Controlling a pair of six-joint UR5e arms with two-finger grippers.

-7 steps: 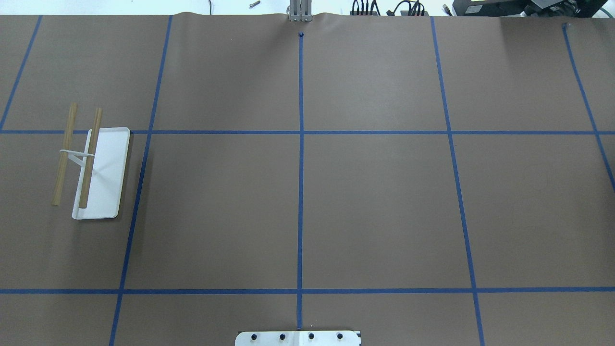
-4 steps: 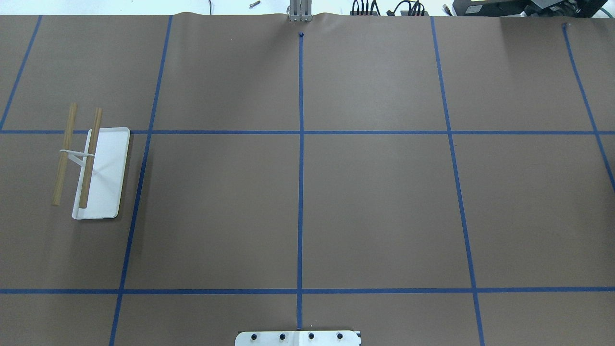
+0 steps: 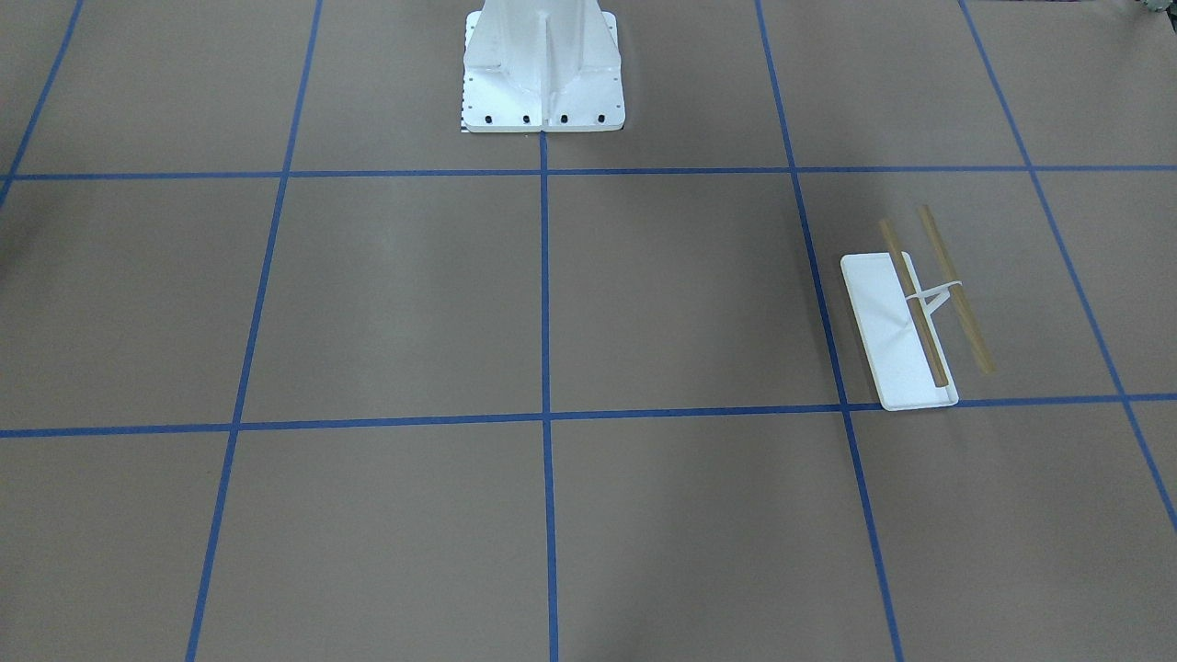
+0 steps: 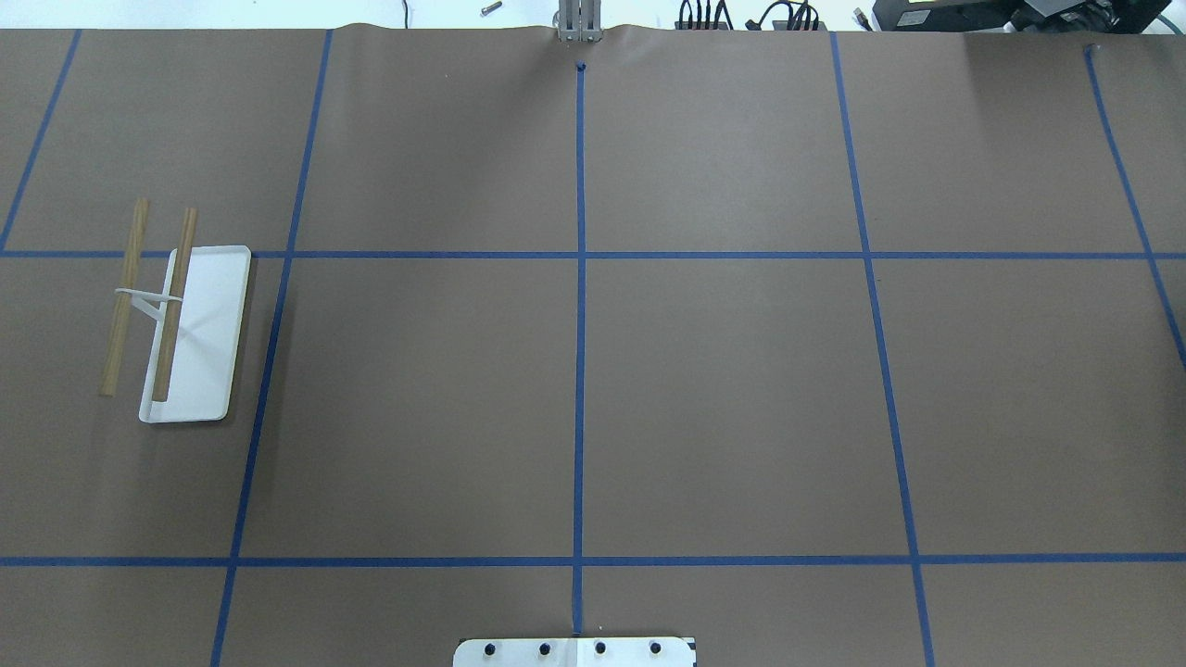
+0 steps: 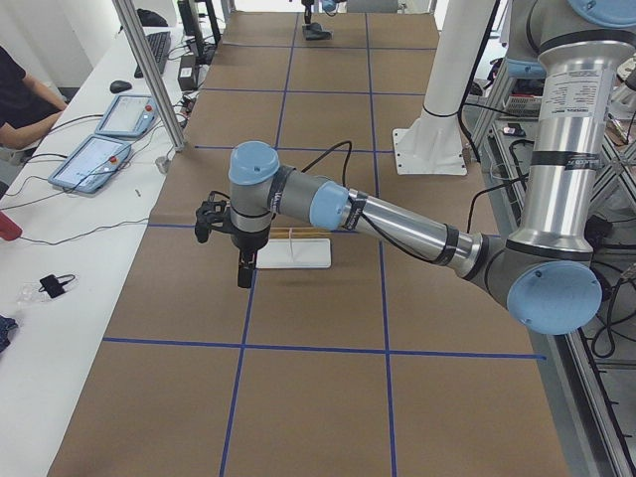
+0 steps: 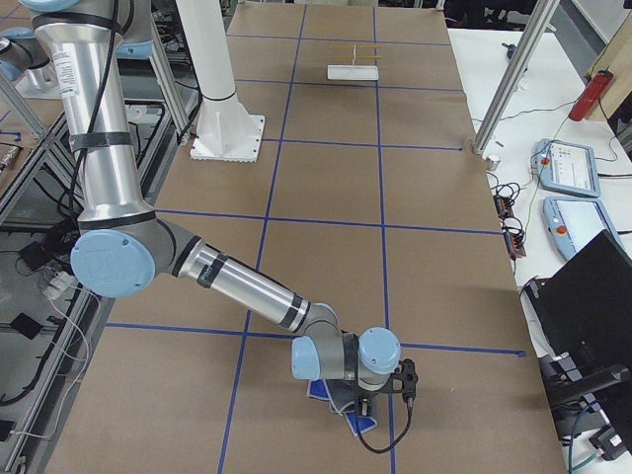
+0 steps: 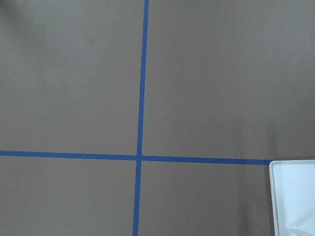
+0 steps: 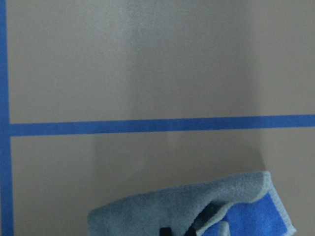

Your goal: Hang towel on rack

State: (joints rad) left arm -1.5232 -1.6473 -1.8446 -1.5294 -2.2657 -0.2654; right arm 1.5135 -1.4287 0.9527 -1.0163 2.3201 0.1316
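Two claws, and the left is empty, but I cannot tell how far it is open or whether the right grips anything. My right gripper [image 6: 366, 408] sits low over the rumpled towel [image 8: 197, 201], at the table [image 4: 741, 371] end far from the rack [image 4: 208, 352] — my left gripper [image 5: 244, 271] hangs just beside the rack.

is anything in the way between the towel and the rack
Nothing visible lies on the table between the towel at the robot's right end and the rack at its left end. The left gripper hangs close beside the rack and might crowd the approach.
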